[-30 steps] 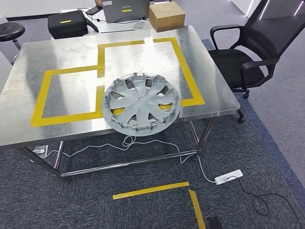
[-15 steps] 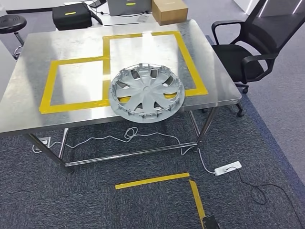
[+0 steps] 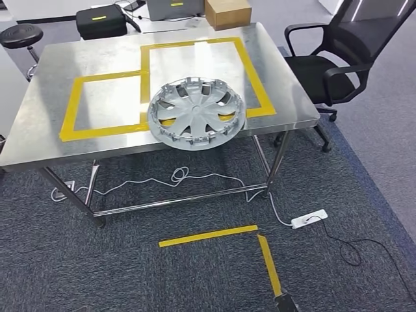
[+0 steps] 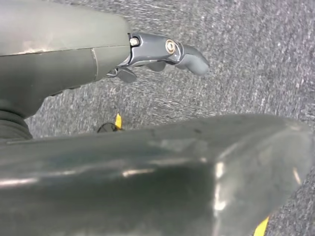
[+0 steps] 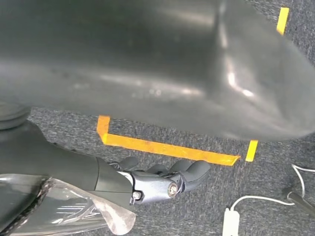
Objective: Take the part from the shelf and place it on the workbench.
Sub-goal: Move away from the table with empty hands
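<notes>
Backing off: table (image 3: 44,140) sits farther away than a second ago, hubcap (image 3: 196,112) placed; left robot hand (image 4: 163,51), right robot hand (image 5: 163,179) hang loosely open, holding nothing.

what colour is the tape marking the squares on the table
Yellow. The tape outlines two adjoining squares on the steel table, clearest in the head view.

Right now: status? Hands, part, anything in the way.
Left hand and right hand hang over carpet, holding nothing. Hubcap lies on workbench, overhanging the near edge. Nothing on it.
</notes>
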